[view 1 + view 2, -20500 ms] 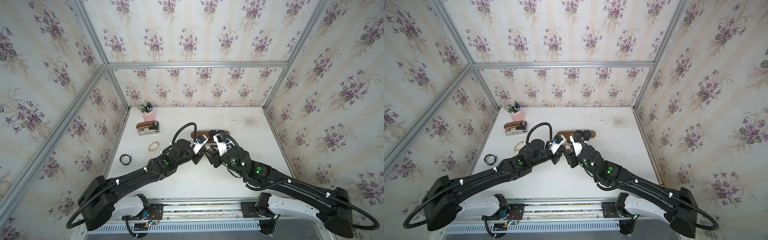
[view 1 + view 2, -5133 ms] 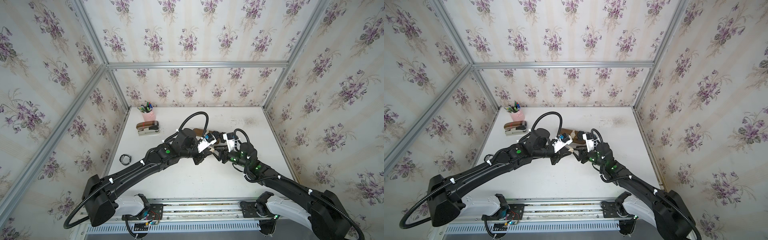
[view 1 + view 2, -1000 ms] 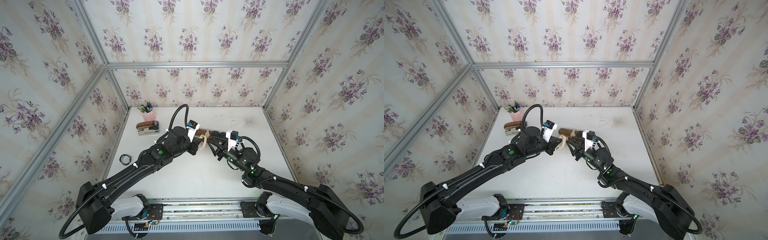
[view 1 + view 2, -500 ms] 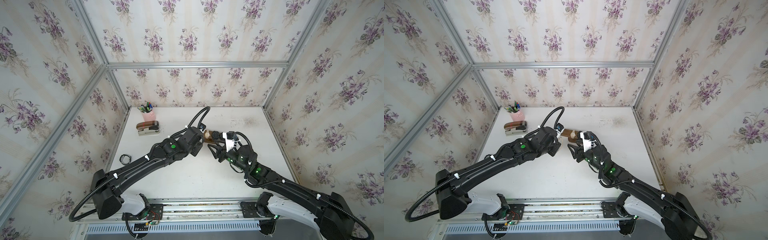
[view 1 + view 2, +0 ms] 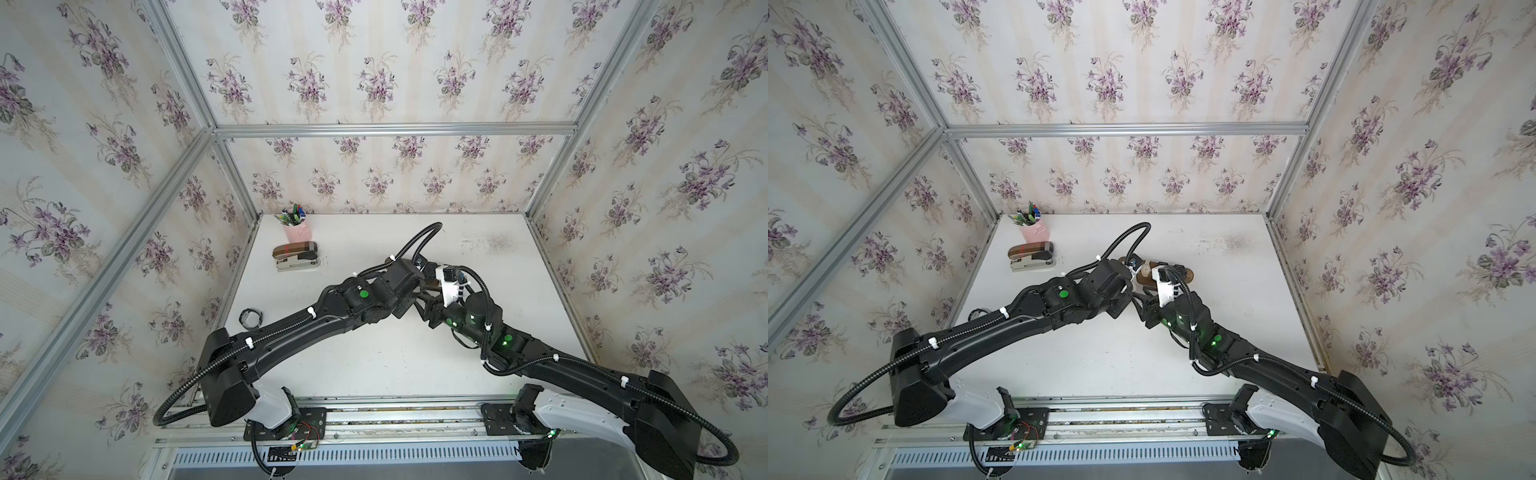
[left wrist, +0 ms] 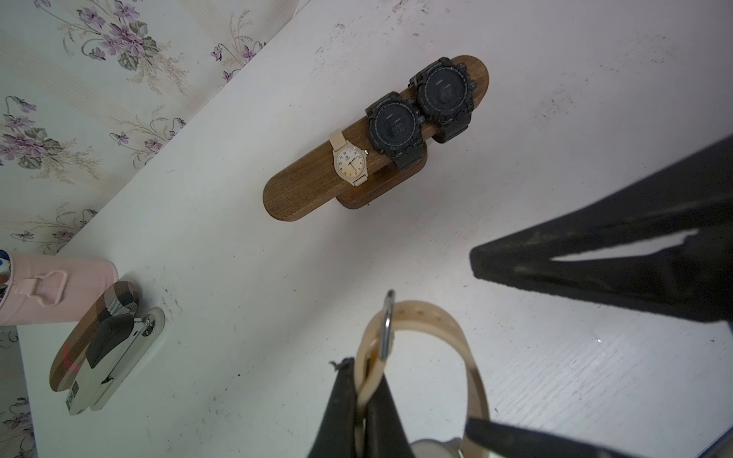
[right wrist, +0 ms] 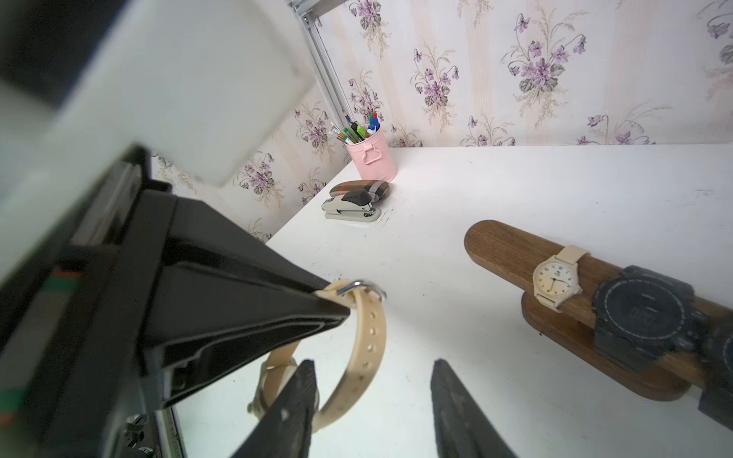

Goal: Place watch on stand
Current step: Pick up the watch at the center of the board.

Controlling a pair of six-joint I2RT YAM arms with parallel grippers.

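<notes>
Rolls the left wrist over within the last second; hides thereby, in both top views, the pale strap that showed between the two arms a moment ago; keeps both arms crowded just in front of the stand (image 5: 1188,275), not over it. Reads, as a judgement, as a re-aiming of the loop rather than progress along the bar; placement not yet done.

Pinches, with the left gripper (image 6: 363,372) and its jaws pressed together, the beige watch (image 6: 428,313) by the strap just beside the metal buckle (image 6: 386,325); holds it above the white table (image 6: 238,257), low and centre in the left wrist view, well apart from the stand in the upper middle. Spreads the jaws of the right gripper (image 7: 373,366) wide and empty, with one finger close against the loop near the case; cannot tell whether through the loop or merely beside it.

Looks like a slim closed loop: soft cream strap with punched holes, buckle seemingly fastened, round pale case mostly cut off at the lower edge of the frame. Carries already, on the dark wooden bar, a matching cream watch (image 6: 351,162) and two bulky black watches (image 6: 392,127); leaves bare only the rounded end toward the lower left in the left wrist view, likely the end to slip the loop over.
</notes>
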